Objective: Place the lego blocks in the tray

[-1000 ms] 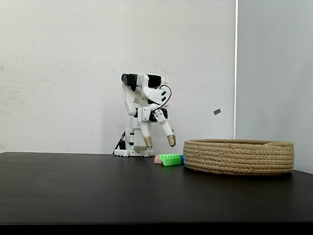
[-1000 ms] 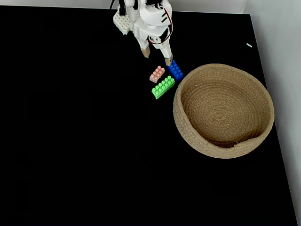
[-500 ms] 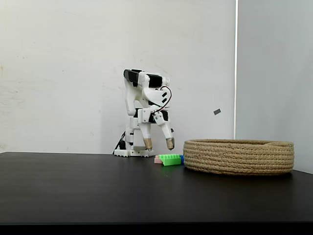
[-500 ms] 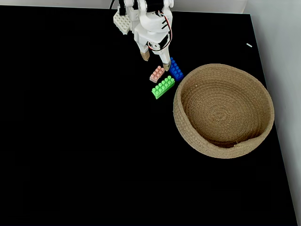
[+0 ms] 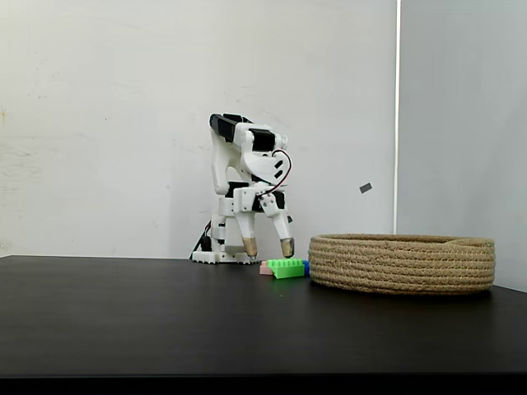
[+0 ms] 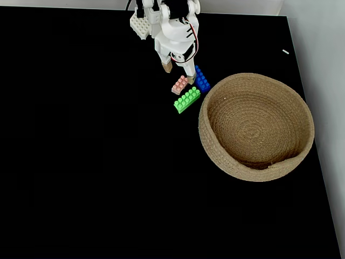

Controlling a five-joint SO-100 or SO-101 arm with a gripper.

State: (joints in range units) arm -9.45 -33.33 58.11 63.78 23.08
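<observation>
Gripper [image 6: 179, 73]: fingers spread wide, tips down, holding nothing, just beyond pink brick [image 6: 180, 84]. Blue brick [image 6: 202, 80] right; green brick [image 6: 187, 100] nearer. Rope basket [image 6: 294, 162]: right, empty.

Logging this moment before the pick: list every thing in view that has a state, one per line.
gripper: jaws open, pointing down, holding nothing
pink brick: flat on the table, outside the basket
green brick: flat on the table, outside the basket
blue brick: on the table, outside the basket
basket: upright, empty
</observation>
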